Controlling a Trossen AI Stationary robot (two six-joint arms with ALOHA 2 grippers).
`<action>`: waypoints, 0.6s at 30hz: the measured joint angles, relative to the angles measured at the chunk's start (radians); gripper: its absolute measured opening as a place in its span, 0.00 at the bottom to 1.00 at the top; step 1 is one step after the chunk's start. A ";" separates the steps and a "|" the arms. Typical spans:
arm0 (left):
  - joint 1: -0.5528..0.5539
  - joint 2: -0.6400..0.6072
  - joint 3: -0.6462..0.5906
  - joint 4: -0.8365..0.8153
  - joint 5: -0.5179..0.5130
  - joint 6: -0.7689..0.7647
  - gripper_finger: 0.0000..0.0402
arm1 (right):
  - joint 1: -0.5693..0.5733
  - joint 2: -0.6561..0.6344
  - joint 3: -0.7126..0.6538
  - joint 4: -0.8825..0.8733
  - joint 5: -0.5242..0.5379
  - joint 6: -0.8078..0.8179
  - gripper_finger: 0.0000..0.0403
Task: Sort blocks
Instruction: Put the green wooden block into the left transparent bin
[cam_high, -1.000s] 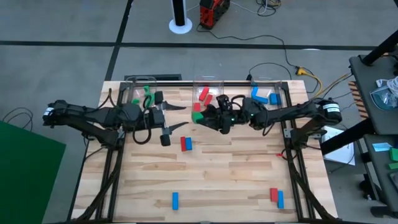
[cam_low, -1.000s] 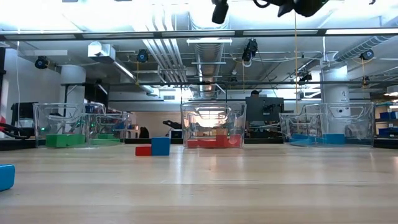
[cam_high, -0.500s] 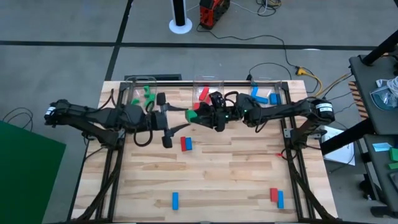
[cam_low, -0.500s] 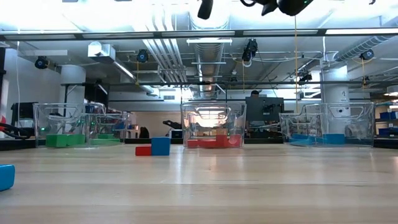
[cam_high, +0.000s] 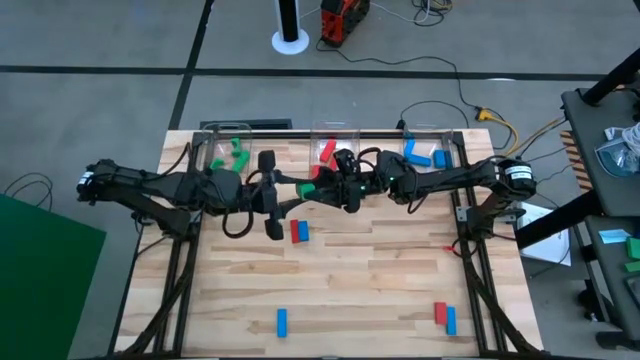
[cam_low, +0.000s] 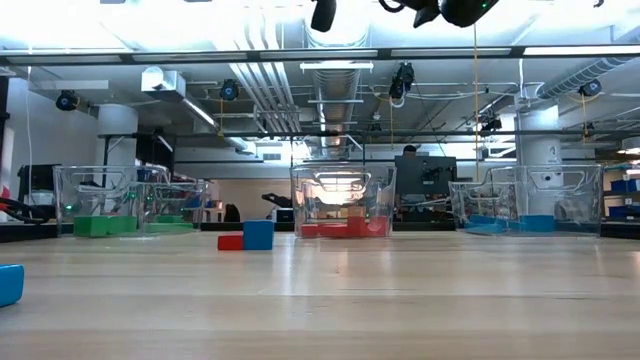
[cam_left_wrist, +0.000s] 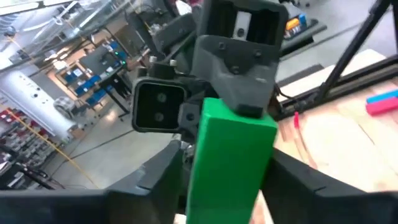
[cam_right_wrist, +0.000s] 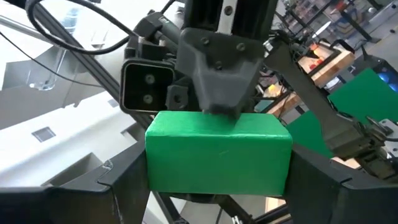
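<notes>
The right gripper (cam_high: 322, 183) and the left gripper (cam_high: 296, 184) meet in the air just in front of the middle bin (cam_high: 334, 140), the right one pinching one green block (cam_right_wrist: 219, 151), the left one still open around it. On the table just in front of that bin lie a red block (cam_high: 295, 231) and a blue block (cam_high: 303, 232), touching side by side. Green blocks sit in the left bin (cam_high: 218, 142).

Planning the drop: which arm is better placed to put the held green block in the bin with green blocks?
Left. The right gripper holds the green block mid-air right at the left gripper, and the bin with green blocks stands on the left arm's side.
</notes>
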 joint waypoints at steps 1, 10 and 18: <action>0.000 0.002 0.007 -0.013 0.000 0.002 0.41 | 0.000 0.002 0.000 0.001 0.000 0.000 0.69; 0.000 0.028 0.076 -0.128 -0.002 0.011 0.27 | -0.002 0.002 0.000 -0.013 -0.001 0.024 0.71; 0.002 0.028 0.133 -0.260 -0.074 -0.046 0.27 | -0.011 -0.002 0.000 -0.050 0.002 -0.003 0.78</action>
